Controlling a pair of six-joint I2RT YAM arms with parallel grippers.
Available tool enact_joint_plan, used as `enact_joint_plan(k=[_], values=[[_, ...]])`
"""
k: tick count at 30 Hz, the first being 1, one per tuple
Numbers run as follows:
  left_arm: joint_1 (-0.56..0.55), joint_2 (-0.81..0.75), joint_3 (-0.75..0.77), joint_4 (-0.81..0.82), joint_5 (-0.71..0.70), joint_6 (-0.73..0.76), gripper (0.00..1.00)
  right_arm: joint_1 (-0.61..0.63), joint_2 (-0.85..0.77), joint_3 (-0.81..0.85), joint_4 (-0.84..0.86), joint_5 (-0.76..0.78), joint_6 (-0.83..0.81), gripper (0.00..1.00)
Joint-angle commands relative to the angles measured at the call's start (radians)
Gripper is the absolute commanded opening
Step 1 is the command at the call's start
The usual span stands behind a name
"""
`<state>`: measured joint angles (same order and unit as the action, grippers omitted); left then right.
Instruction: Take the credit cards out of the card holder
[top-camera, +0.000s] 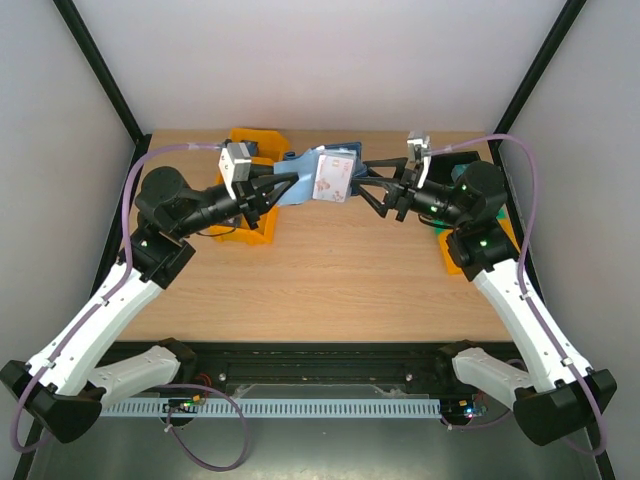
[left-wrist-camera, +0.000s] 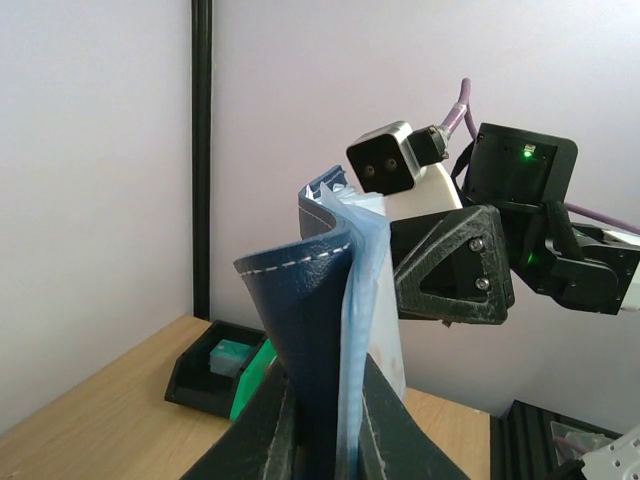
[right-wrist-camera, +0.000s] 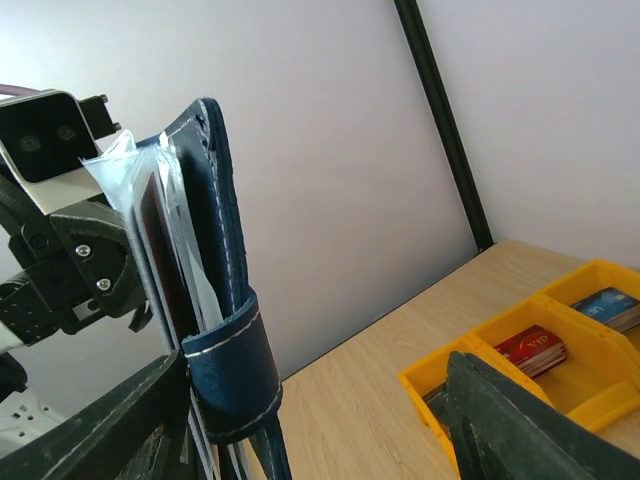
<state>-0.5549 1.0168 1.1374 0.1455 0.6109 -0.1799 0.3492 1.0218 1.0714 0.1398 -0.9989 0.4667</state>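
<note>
The left gripper (top-camera: 285, 190) pinches one end of the card holder (top-camera: 325, 176), which is held open in the air over the far part of the table (top-camera: 330, 290). A dark card (right-wrist-camera: 160, 255) sits in its clear sleeves. The right gripper (top-camera: 363, 186) is spread wide around the other end. A red card (right-wrist-camera: 530, 348) and a blue card (right-wrist-camera: 610, 305) lie in the yellow bin (right-wrist-camera: 470, 345).

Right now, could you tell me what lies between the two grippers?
The card holder, clamped by the left gripper, fills that gap; the top view shows it.
</note>
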Motion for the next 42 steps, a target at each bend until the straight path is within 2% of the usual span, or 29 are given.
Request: enact_joint_plan(k=[1,12,26,33,42], values=[[0.006,-0.020,-0.011,0.068,0.014,-0.011,0.02,0.027,0.004,0.016,0.033,-0.002,-0.007,0.70],[0.007,-0.019,-0.022,0.085,0.023,-0.018,0.02,0.073,0.038,0.035,0.050,0.071,0.012,0.68],[0.006,-0.021,-0.035,0.088,0.017,-0.032,0.02,0.193,0.103,0.071,0.091,0.101,0.011,0.74],[0.006,-0.029,-0.037,0.071,-0.005,-0.021,0.02,0.192,0.038,0.085,-0.052,0.152,-0.139,0.80],[0.007,-0.033,-0.037,0.071,-0.001,-0.012,0.02,0.185,0.008,0.152,-0.294,0.107,-0.354,0.86]])
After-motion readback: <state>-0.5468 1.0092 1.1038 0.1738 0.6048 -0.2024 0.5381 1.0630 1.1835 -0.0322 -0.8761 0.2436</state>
